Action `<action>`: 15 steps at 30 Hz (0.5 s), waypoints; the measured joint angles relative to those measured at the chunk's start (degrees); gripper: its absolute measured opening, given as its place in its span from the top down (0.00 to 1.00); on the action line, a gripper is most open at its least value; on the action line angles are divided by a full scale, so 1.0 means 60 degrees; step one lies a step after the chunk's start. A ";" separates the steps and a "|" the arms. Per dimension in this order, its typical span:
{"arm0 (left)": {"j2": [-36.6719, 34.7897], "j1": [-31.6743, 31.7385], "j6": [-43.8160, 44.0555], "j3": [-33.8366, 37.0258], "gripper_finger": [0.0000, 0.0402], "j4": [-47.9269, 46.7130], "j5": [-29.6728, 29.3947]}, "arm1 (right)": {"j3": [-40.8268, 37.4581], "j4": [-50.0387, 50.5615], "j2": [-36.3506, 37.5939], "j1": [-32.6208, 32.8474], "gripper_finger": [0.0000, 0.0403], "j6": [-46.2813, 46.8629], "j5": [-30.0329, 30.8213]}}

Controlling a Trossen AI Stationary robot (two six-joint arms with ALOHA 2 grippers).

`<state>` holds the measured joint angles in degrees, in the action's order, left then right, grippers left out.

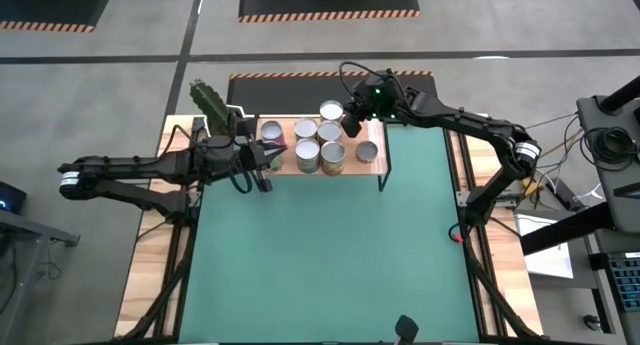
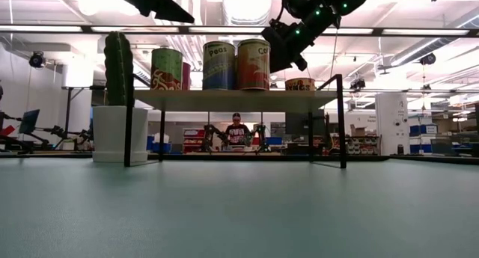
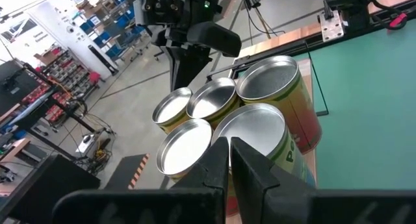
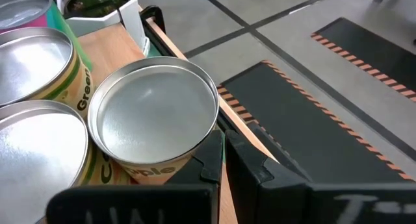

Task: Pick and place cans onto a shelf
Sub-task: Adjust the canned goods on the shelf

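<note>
Cans [image 1: 320, 145] upright on shelf [image 1: 377, 166], axes vertical.

A blue-labelled can [image 2: 218, 65] reads "Peas"; another [image 4: 45, 68] reads "Green".

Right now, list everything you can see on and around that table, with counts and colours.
cans: seven visible from above, silver tops, labels red, orange, blue, green, pink; all on the shelf.
shelf: one, light wood on black legs; far edge of the table.
cactus: one, green, in a white pot; beside the shelf's left end.
table: one, green mat, wooden side edges.
person: one, far back in the room, seen under the shelf.
left gripper: shut, at the shelf's left end.
right gripper: shut, over the cans at the shelf's back.
</note>
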<state>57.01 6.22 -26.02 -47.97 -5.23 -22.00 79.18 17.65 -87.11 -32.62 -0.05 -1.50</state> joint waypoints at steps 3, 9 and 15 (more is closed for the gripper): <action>0.0000 0.0000 0.0000 0.0000 1.00 0.0001 0.0001 | -0.0004 -0.0004 0.0000 0.0000 0.98 -0.0004 0.0000; 0.0000 0.0000 0.0000 0.0000 1.00 -0.0001 0.0003 | -0.0012 -0.0076 0.0000 0.0000 0.98 -0.0131 0.0000; 0.0000 0.0000 -0.0004 0.0000 1.00 -0.0001 0.0004 | -0.0012 -0.0232 -0.0089 0.0011 0.98 -0.0223 -0.0004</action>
<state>57.01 6.22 -26.04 -47.97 -5.23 -21.98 79.11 16.25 -87.64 -32.56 -1.39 -1.52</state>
